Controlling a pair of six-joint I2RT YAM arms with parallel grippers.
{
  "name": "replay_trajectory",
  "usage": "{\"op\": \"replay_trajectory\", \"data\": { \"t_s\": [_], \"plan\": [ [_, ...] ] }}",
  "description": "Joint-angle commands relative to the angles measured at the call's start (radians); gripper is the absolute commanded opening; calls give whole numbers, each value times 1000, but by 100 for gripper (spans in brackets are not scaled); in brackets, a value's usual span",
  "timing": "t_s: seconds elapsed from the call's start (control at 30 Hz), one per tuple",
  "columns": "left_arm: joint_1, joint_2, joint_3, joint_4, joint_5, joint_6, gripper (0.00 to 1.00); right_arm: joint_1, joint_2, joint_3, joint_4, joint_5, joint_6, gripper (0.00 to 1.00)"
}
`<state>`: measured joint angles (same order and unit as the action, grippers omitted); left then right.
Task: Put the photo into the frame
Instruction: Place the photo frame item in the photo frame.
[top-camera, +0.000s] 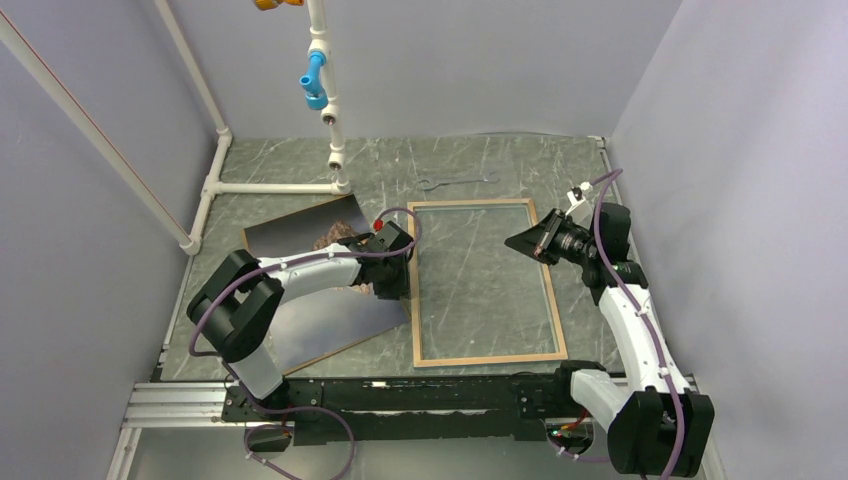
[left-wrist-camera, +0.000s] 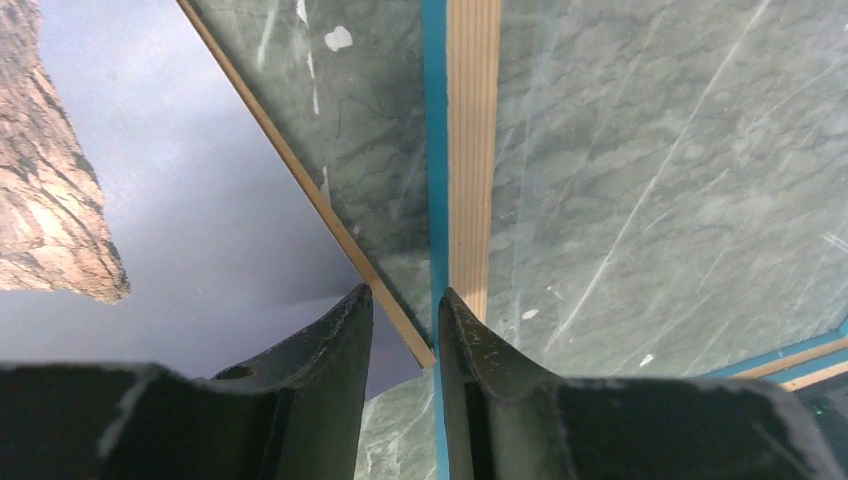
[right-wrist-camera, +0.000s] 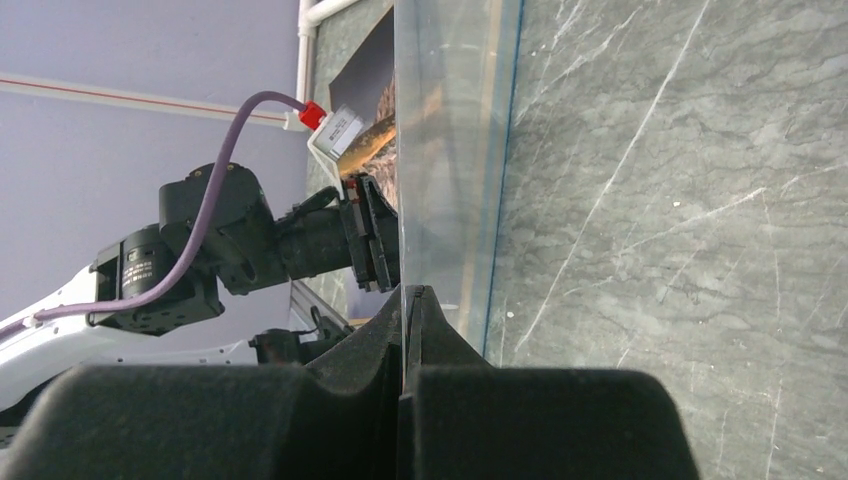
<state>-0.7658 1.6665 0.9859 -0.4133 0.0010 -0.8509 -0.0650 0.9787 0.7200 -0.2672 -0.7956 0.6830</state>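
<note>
Photo (top-camera: 330, 325) of the mountain lies picture-side up on the left of the tabletop (top-camera: 470, 160), not yet in its place, with the thin edge of a brown board (left-wrist-camera: 300, 180) showing under it. The left gripper (top-camera: 393, 278) hangs over the print's corner nearest the frame (top-camera: 490, 358), its jaws parted by a narrow gap and holding nothing. In the left wrist view that corner ends just between them, and the frame's tan rail with its blue edge runs in under one finger. The frame lies flat in the middle of the tabletop, tan back upward, just beside the photo. Well above it the right gripper (top-camera: 518, 240) has its jaws closed on the edge of a clear sheet (right-wrist-camera: 450, 150), seen nearly edge-on in the right wrist view. That edge is raised off the frame.

The crowded corner looks like the first hazard. Jaws closing there could nip the board or the rail along with the print, lifting two layers or dragging the frame askew. A flat print also offers little to pinch, so a scraping grasp may crease it or slide off. The print faces up while the frame shows its back, and carried across as it lies it would likely end up facing the wrong way. On the right, a one-edge hold on a slick sheet could slip.
</note>
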Motion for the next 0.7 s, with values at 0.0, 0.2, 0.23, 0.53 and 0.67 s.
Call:
{"op": "replay_trajectory", "data": {
  "t_s": [0.0, 0.2, 0.23, 0.53, 0.67],
  "plan": [
    [-4, 19, 28, -41, -41, 18, 35, -3, -3, -5, 71, -47, 16, 0],
    [-4, 28, 32, -45, -40, 21, 34, -2, 6, -26, 101, -53, 35, 0],
    [-3, 29, 33, -47, -40, 20, 34, -2, 7, -27, 106, -56, 40, 0],
    [-3, 39, 35, -46, -38, 21, 33, -2, -1, -6, 115, -71, 79, 0],
    [-3, 42, 39, -50, -38, 21, 32, 0, -1, 0, 117, -71, 93, 0]
  ]
}}
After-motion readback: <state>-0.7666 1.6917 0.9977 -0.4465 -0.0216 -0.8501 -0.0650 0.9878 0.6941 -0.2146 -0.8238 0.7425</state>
